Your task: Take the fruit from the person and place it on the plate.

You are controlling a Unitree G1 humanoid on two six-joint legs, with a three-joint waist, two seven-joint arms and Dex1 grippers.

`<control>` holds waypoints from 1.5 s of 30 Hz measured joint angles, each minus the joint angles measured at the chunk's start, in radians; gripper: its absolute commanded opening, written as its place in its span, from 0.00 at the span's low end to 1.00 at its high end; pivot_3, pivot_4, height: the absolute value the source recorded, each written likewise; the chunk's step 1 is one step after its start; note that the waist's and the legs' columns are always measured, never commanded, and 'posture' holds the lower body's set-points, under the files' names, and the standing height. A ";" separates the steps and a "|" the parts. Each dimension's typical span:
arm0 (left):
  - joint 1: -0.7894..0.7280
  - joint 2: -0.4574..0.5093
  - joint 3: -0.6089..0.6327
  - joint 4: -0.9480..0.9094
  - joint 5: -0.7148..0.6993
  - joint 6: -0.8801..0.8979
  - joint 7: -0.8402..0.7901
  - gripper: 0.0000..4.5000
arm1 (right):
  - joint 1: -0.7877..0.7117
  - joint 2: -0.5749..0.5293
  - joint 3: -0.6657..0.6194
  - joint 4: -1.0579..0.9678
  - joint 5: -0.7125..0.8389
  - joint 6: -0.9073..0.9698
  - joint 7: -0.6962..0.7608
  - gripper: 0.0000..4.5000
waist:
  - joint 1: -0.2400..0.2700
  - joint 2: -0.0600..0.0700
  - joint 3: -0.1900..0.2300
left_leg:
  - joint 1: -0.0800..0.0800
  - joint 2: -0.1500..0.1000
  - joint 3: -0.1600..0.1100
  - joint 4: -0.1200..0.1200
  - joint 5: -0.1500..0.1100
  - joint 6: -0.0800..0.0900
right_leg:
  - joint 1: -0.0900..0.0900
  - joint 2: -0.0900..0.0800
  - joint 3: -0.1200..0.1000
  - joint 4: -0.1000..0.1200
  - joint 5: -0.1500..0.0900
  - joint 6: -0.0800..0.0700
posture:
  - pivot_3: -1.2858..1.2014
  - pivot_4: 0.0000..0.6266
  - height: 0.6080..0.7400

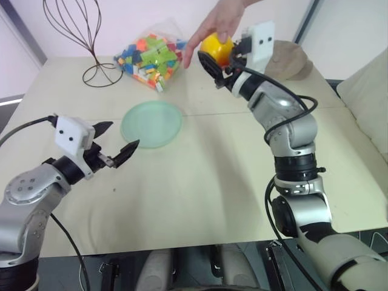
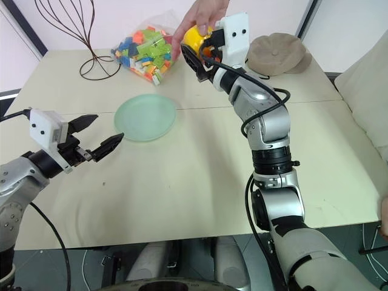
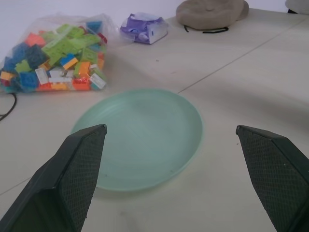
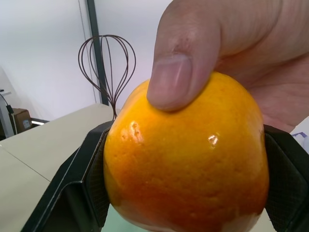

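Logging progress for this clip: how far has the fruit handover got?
Done: the right gripper has reached the fruit, its fingers on either side. In hand: the handover, with the person's hand still gripping the fruit from above. Left: release, carry and placement on the plate, which holds nothing. The left gripper is open near the plate.

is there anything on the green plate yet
No, the plate lies bare on the table; the fruit is up in the person's hand.

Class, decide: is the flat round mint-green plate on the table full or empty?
Empty. The mint-green plate shows a bare surface; the yellow fruit sits in the person's hand.
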 measured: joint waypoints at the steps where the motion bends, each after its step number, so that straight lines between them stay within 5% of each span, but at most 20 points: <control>1: 0.000 0.000 0.000 0.000 0.000 0.000 0.000 1.00 | 0.000 0.000 0.000 0.000 0.000 0.000 0.001 0.73 | 0.000 0.000 0.000 | 0.000 0.000 0.000 0.000 0.000 0.000 | 0.000 0.000 0.000 0.000 0.000 0.000 | 0.52 0.24 1.00; 13: 0.048 0.020 0.053 0.002 0.026 0.003 0.014 1.00 | 0.040 0.104 0.077 0.025 -0.011 -0.010 0.055 0.73 | -0.004 0.000 0.000 | 0.000 0.000 0.000 -0.003 0.001 -0.001 | -0.003 0.000 0.000 0.001 0.000 0.000 | 0.52 0.24 1.00; 23: 0.078 0.037 0.096 -0.023 0.019 0.037 0.024 1.00 | 0.064 0.335 0.227 0.346 -0.087 -0.198 0.156 0.73 | -0.002 0.000 0.000 | 0.000 0.000 0.000 -0.009 0.003 -0.005 | -0.005 0.000 0.000 0.000 0.001 0.001 | 0.52 0.24 1.00; 36: 0.077 0.037 0.101 -0.065 -0.002 0.071 0.048 1.00 | -0.019 0.385 0.164 0.800 -0.185 -0.520 0.151 0.73 | -0.027 -0.001 0.000 | 0.000 0.000 -0.001 -0.013 0.004 -0.008 | -0.007 0.001 0.000 0.001 0.002 0.000 | 0.52 0.24 1.00; 38: 0.072 0.037 0.099 -0.065 -0.002 0.071 0.048 1.00 | -0.039 0.388 0.149 0.831 -0.191 -0.548 0.151 0.96 | -0.028 -0.001 0.000 | 0.000 0.000 -0.001 -0.014 0.004 -0.008 | -0.008 0.001 0.000 0.001 0.002 0.000 | 0.52 0.24 1.00; 39: 0.065 0.037 0.098 -0.065 -0.002 0.071 0.048 1.00 | -0.052 0.391 0.144 0.852 -0.196 -0.563 0.151 0.99 | -0.029 0.000 0.000 | 0.000 0.000 -0.001 -0.014 0.005 -0.008 | -0.008 0.002 0.000 0.001 0.002 0.000 | 0.52 0.24 1.00; 45: 0.054 0.037 0.091 -0.065 -0.001 0.071 0.048 1.00 | -0.059 0.393 0.127 0.904 -0.213 -0.592 0.152 0.99 | -0.028 -0.001 0.000 | 0.000 0.000 -0.001 -0.014 0.005 -0.008 | -0.008 0.001 0.000 0.001 0.002 0.000 | 0.52 0.24 1.00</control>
